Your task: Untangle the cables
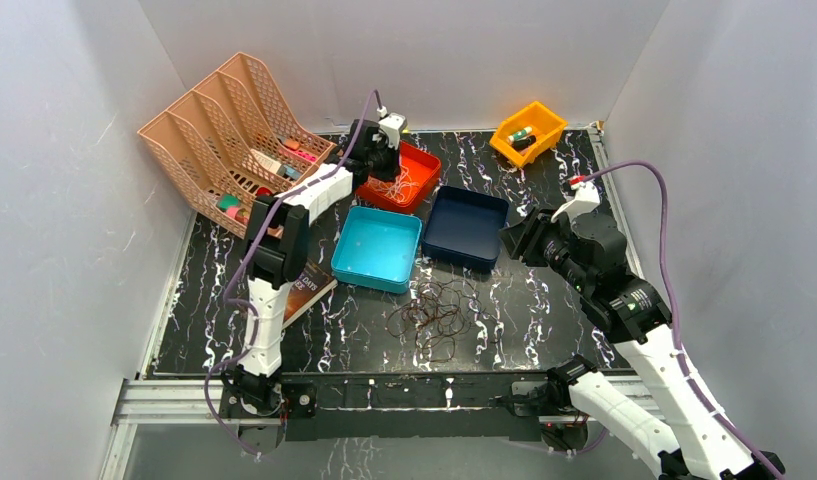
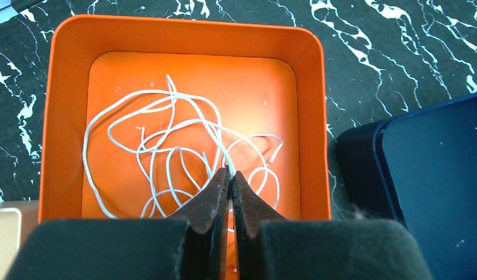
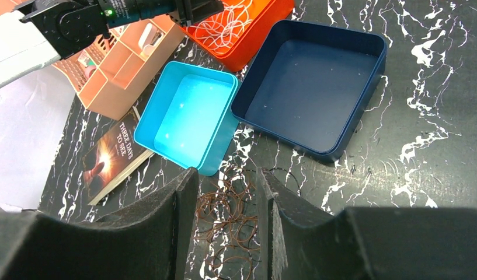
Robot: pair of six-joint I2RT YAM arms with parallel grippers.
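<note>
The white cable [image 2: 160, 146] lies in loose loops inside the orange tray [image 2: 61, 116] at the back of the table [image 1: 424, 165]. My left gripper [image 2: 230, 173] hangs over this tray, shut on a strand of the white cable at its fingertips. The dark reddish-brown cable [image 1: 434, 315] lies tangled with a thin black cable [image 3: 282, 170] on the black marbled table, in front of the trays. My right gripper [image 3: 224, 172] is open and empty above the table, and the brown tangle [image 3: 227, 213] shows between its fingers, below them.
An empty teal tray [image 1: 379, 245] and an empty navy tray [image 1: 466, 225] sit side by side mid-table. A peach desk organizer [image 1: 234, 135] stands at the back left and a yellow bin [image 1: 529, 130] at the back right. A book [image 1: 309, 285] lies left of the teal tray.
</note>
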